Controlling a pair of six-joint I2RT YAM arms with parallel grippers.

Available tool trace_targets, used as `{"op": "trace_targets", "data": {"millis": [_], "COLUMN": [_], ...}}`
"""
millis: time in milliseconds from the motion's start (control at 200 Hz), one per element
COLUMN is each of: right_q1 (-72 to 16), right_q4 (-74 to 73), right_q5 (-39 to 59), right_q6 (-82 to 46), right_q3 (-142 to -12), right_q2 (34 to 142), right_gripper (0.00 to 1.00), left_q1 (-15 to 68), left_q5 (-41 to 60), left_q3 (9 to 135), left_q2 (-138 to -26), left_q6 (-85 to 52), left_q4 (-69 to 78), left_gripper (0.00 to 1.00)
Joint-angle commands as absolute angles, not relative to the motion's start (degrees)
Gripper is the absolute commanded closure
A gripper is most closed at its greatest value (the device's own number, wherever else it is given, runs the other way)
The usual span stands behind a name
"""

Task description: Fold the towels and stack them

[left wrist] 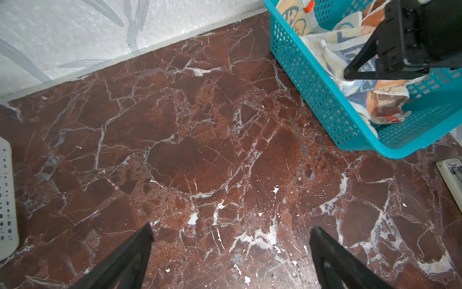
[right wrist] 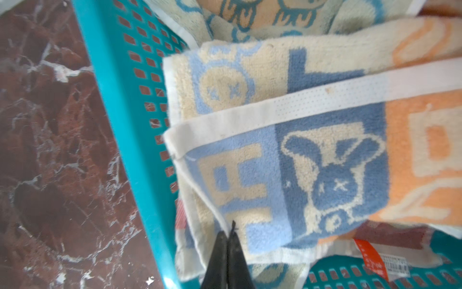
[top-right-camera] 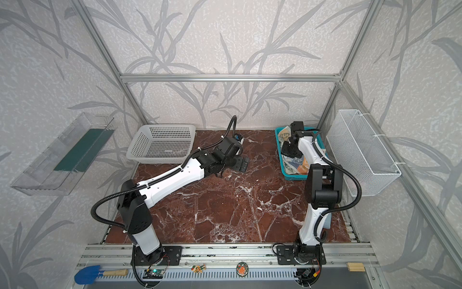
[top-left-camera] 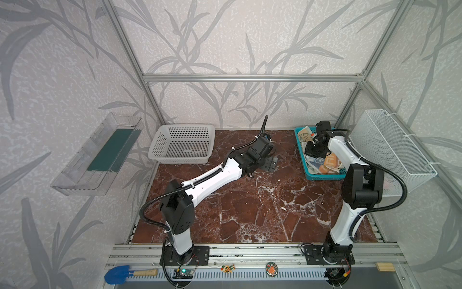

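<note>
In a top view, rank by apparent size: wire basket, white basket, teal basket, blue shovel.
1. wire basket, though mounted nearer the camera
2. white basket
3. teal basket, partly behind the right arm, so this pair is unsure
4. blue shovel

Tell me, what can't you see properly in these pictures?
1) Towel count: in both top views the right arm covers the bunched towels in the basket.
2) Grip: in the right wrist view the right jaws are shut at the striped towel hem; whether cloth is caught is hidden by the jaws themselves.
3) Print on the tag: right wrist view, too blurred to read.
</note>
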State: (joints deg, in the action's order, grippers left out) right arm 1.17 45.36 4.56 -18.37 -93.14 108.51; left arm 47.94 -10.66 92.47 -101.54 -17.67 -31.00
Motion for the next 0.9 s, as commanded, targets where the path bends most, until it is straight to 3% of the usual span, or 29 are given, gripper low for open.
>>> {"op": "trace_targets", "data": {"millis": [0, 210, 560, 730, 895], "right_q1": [0.3, -8.0, -31.1, -32.9, -31.2], "right_q4": [46.9, 48.7, 59.9, 57.4, 59.5], "right_q5": [7.6, 5.9, 3.5, 6.9, 6.9], "right_q6": [-17.9, -15.9, -10.3, -13.2, -17.9], "right_q3": [-96.3, -103.3, -133.4, -135.4, -134.4], "right_q2": [99.1, 91.5, 94.2, 94.9, 102.0], "right_gripper": [1.00, 1.00, 1.00, 1.00, 1.00], "left_q1": [47.8, 46.6, 44.8, 43.7, 42.7], "left_q5": [-14.6, -15.3, -19.3, -22.6, -22.9], "left_q3": [94.3, 90.5, 78.5, 72.3, 70.5], "left_q2": [-97.0, -90.5, -76.0, -67.8, -64.9], "left_q6": [-17.6, -20.4, -25.7, -26.2, -26.3], "left_q4": [-32.7, -29.6, -25.8, -24.2, -25.7], "left_gripper": [0.01, 0.01, 0.01, 0.01, 0.01]}}
